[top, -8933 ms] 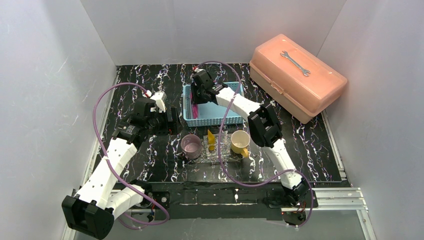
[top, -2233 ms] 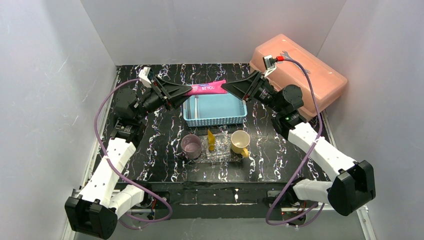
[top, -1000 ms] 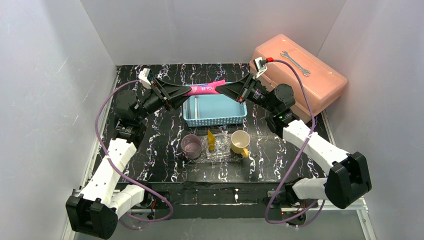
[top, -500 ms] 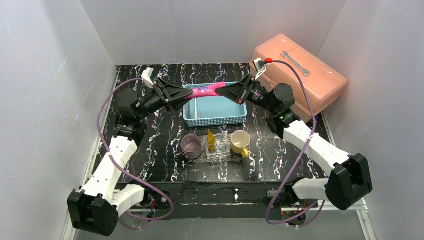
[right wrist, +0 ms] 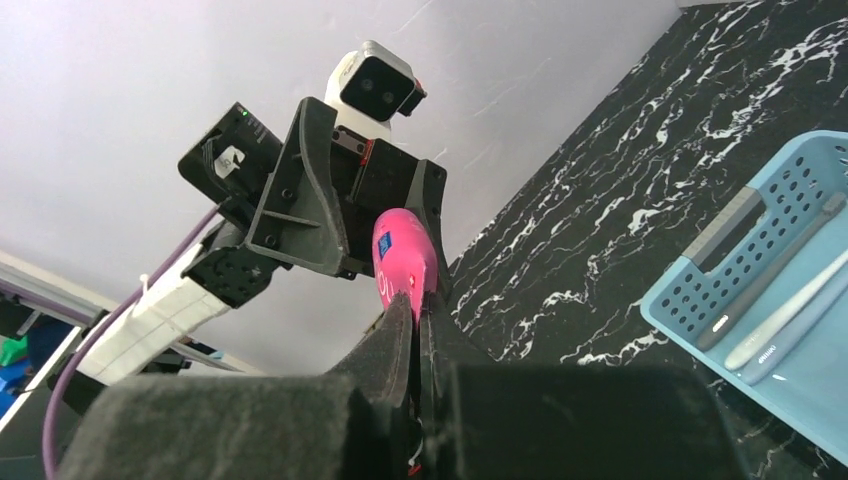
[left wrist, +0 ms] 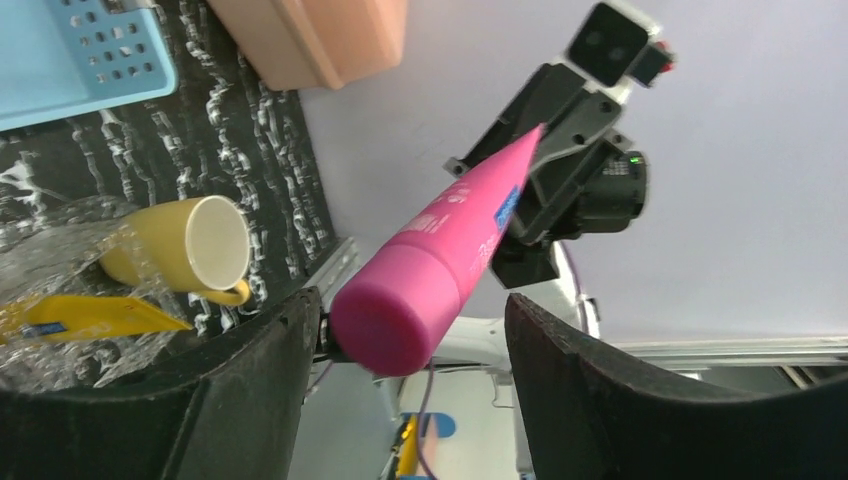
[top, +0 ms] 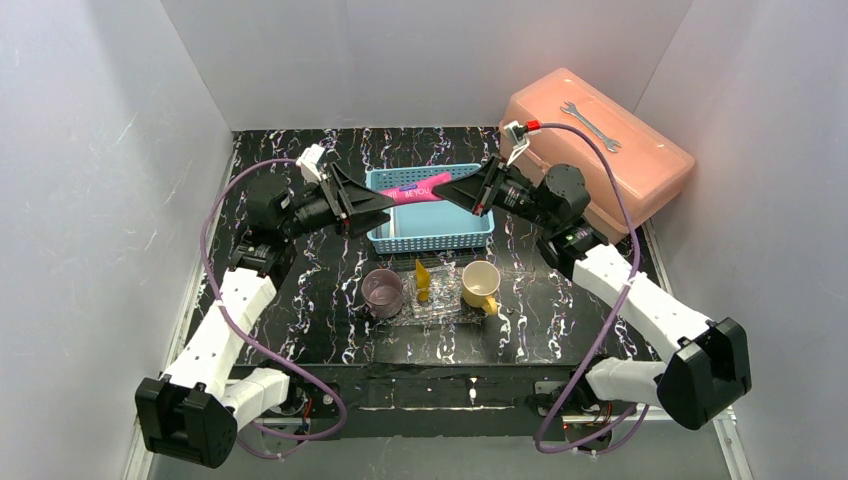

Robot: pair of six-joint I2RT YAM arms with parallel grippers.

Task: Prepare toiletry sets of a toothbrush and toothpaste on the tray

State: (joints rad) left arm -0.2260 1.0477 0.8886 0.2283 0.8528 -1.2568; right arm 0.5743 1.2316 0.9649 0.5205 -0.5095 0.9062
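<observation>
The right gripper pinches the pink tube by its flat end, holding it in the air over the basket. The left gripper stands spread around the cap (one finger looks close against it). The yellow tube sits on the tray.

The magenta tube carries white lettering and a blue patch. The perforated basket is light blue, the far-right box salmon pink. The table is black marble, veined white and purple. A purple cup stands left of a yellow cup.
</observation>
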